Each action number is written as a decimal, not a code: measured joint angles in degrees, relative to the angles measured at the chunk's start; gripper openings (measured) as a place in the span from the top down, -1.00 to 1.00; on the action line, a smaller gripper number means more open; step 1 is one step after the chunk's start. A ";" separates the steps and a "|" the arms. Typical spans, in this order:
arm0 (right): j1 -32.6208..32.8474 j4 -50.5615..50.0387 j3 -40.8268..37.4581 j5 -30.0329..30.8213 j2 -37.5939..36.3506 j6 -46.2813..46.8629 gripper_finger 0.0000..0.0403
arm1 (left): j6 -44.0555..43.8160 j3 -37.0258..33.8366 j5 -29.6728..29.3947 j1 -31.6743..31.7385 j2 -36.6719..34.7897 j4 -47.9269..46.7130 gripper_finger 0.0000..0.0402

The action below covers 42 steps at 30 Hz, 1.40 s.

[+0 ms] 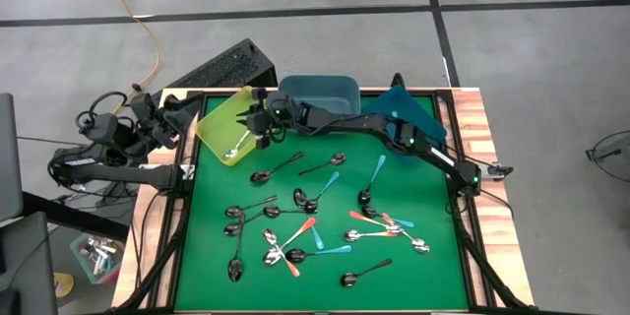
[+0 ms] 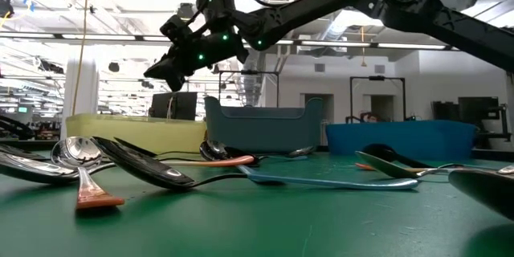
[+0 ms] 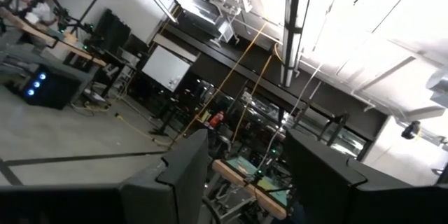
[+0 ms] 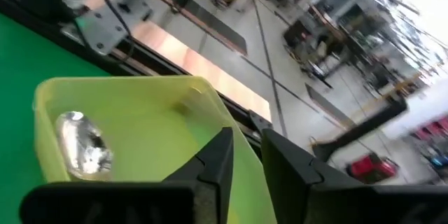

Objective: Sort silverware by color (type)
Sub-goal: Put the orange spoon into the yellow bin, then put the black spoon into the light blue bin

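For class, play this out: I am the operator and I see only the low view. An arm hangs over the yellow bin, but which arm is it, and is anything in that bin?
Observer: From above, it is the right arm; its right gripper hangs over the yellow bin.
Operator: Is the bin empty?
Observer: No. One spoon lies inside, its shiny bowl near a corner.
Operator: Is the gripper holding anything?
Observer: Its wrist view shows the fingers slightly apart with nothing between them.
Operator: Where is the other arm?
Observer: The left gripper is off the table's left side, open, facing the room.
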 joint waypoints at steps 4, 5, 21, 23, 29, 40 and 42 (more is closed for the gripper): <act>1.09 0.10 -0.05 5.05 -3.21 0.00 0.44 | 0.04 0.00 -0.27 0.01 -0.02 0.02 0.12; 1.39 0.10 -0.05 7.08 -4.76 0.00 0.44 | 0.31 0.01 -0.58 0.01 -0.02 0.02 0.12; 7.93 -55.72 0.03 29.98 -38.55 32.72 0.44 | 1.17 0.00 -1.81 0.01 -0.35 0.88 0.12; 9.24 -62.96 0.06 30.03 -42.40 39.26 0.44 | 0.40 0.08 -0.34 0.01 -0.58 0.44 0.12; 15.57 -81.13 0.06 29.55 -50.09 66.18 0.44 | -0.12 3.93 -0.52 -0.01 -0.92 -8.16 0.12; 32.72 -94.84 0.02 30.10 -44.76 85.95 0.44 | 0.64 9.43 5.62 0.01 -0.90 -17.50 0.12; 34.86 -94.22 0.02 31.32 -41.88 84.32 0.44 | -0.62 9.93 8.43 0.01 -0.89 -18.53 0.12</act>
